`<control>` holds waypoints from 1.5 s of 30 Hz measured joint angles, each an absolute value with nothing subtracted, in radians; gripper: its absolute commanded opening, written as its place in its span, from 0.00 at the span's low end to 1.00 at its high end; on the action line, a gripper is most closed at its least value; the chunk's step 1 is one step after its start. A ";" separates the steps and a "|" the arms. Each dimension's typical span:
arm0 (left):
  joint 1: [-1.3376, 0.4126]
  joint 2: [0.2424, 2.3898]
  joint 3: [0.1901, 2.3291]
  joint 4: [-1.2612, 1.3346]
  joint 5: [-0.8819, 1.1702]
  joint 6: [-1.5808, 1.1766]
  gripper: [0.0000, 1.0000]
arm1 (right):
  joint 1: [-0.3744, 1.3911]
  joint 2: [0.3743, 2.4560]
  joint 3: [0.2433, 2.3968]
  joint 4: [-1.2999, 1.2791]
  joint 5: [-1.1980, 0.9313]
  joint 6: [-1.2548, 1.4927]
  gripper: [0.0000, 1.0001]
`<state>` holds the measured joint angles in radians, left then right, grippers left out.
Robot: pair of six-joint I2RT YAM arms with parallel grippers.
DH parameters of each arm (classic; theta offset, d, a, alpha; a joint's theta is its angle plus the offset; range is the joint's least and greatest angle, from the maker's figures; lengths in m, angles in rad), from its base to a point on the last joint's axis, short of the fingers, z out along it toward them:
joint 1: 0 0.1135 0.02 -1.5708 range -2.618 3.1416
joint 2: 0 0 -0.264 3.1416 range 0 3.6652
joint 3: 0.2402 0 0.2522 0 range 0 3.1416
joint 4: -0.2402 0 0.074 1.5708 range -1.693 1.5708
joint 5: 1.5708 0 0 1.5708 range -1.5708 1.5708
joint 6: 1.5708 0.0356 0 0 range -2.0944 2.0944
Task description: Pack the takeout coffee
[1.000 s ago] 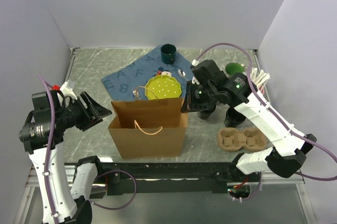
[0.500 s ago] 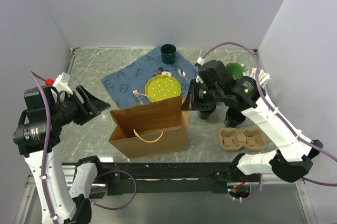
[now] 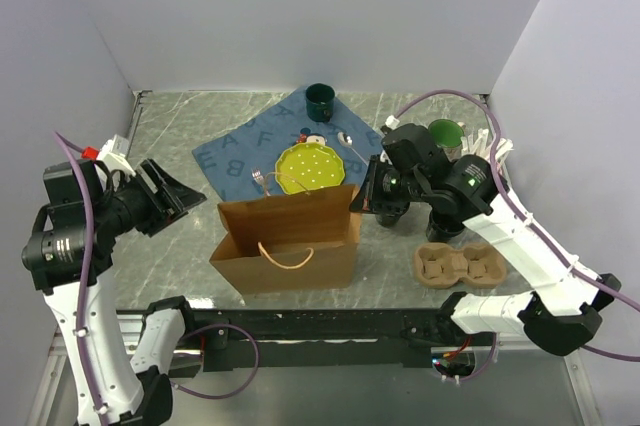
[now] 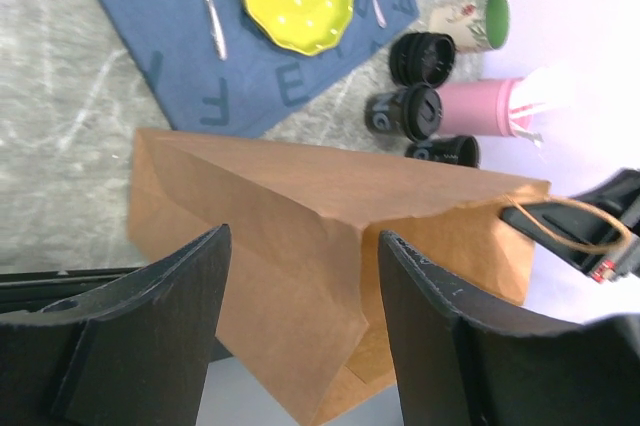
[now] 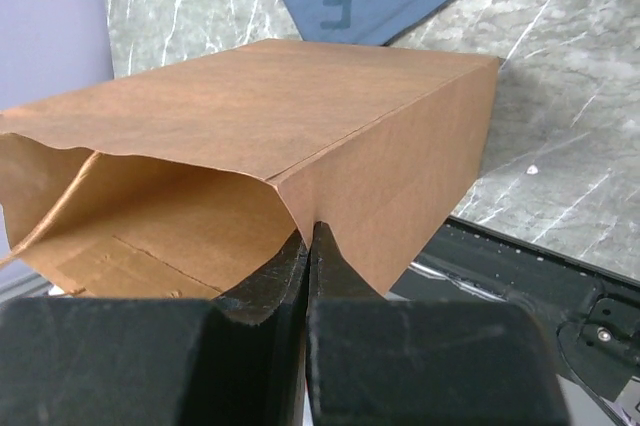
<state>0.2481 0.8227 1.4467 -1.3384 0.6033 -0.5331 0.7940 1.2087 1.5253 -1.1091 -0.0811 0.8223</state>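
A brown paper bag (image 3: 285, 246) stands open at the table's front centre. My right gripper (image 3: 357, 202) is shut on the bag's right rim; the wrist view shows the paper edge pinched between the closed fingers (image 5: 310, 238). My left gripper (image 3: 192, 204) is open and empty, just left of the bag, with the bag's side (image 4: 300, 216) between its spread fingers but apart from them. Three black lidded coffee cups (image 4: 405, 111) stand right of the bag. From above they are partly hidden under my right arm; two show in the top view (image 3: 445, 224).
A brown pulp cup carrier (image 3: 460, 264) lies at the front right. A blue placemat (image 3: 250, 141) holds a yellow plate (image 3: 310, 166) with cutlery. A dark green mug (image 3: 320, 101) stands at the back. A pink holder with straws (image 4: 500, 106) and a green-lined cup (image 3: 445, 131) stand at the right.
The bag has shifted slightly right while held by my right gripper. My left arm has drawn back a little to the left, still open.
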 measured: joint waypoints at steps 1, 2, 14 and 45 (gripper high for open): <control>0.248 0.830 1.456 -1.341 0.593 -0.529 0.66 | 0.794 1.207 1.525 -1.109 -0.076 0.824 0.00; 0.248 0.837 1.464 -1.343 0.582 -0.524 0.66 | 0.794 1.205 1.525 -1.109 -0.069 0.828 0.00; 0.248 0.832 1.437 -1.352 0.504 -0.543 0.72 | 0.792 1.193 1.608 -1.161 -0.021 0.841 0.47; 0.053 0.772 1.294 -1.299 0.260 -0.700 0.78 | 0.246 1.072 1.027 -1.267 0.213 0.918 0.46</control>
<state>0.0528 0.7715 1.2938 -1.2987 0.2604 -0.6998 0.2462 1.0718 1.0271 -1.2671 0.2134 0.9176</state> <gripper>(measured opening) 0.773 0.436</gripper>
